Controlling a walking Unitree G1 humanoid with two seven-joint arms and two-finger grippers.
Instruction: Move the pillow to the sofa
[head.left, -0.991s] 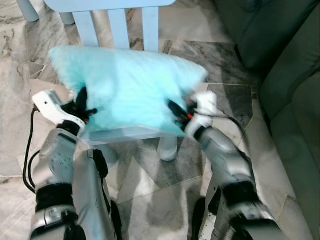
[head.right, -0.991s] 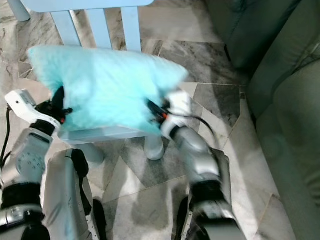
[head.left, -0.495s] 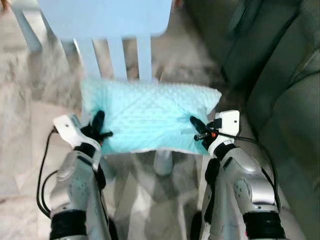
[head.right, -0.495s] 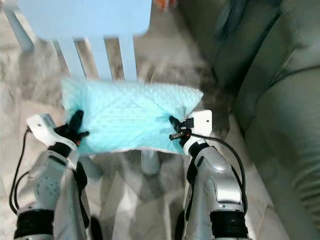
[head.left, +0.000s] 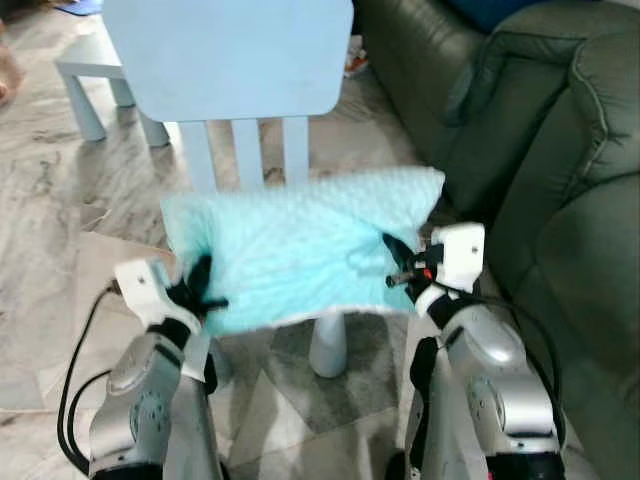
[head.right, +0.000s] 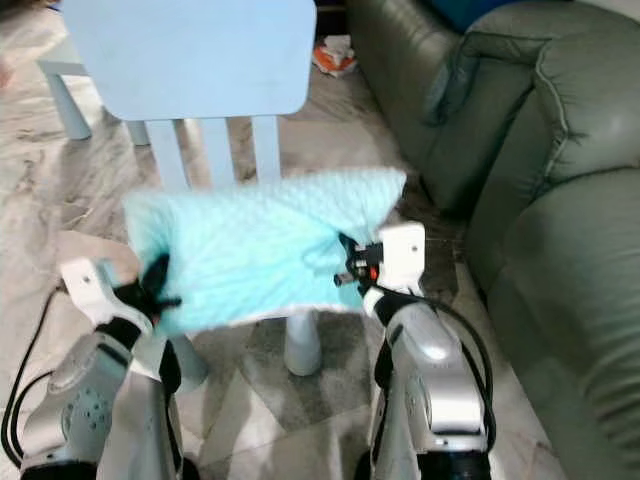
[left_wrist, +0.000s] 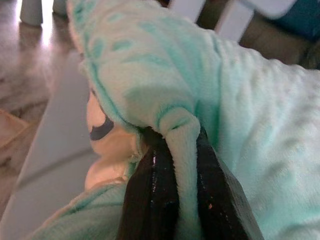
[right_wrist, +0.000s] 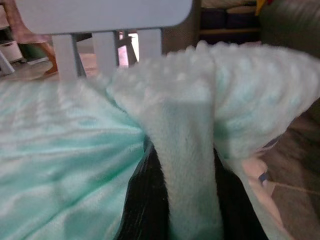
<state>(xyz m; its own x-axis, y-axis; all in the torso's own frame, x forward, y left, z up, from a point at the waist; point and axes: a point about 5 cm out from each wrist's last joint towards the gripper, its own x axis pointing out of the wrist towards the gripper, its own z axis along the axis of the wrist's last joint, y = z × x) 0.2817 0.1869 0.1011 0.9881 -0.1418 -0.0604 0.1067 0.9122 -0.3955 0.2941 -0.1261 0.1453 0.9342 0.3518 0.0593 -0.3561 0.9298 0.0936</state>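
Both grippers are clamped on opposite ends of a fluffy mint-green pillow (head.left: 300, 245), held up between the two silver arms. On the robot's left, the left gripper (left_wrist: 176, 165) has its two black fingers pinched tight on a fold of plush at the pillow's edge; the right gripper (right_wrist: 187, 175) pinches a similar fold at the other end. The pillow hangs in the air in front of a pale blue child's chair (head.left: 232, 60), above its seat, sagging a little in the middle. It looks light, soft and floppy, so gripping the bunched fabric at both ends seems the sound way to carry it, though plush could slip from a thin pinch. Beneath lies a polished marble floor (head.left: 40, 190). A dark green leather sofa (head.right: 560, 200) stands close on the robot's right, and a small pale blue table (head.left: 90, 75) sits farther back on the left
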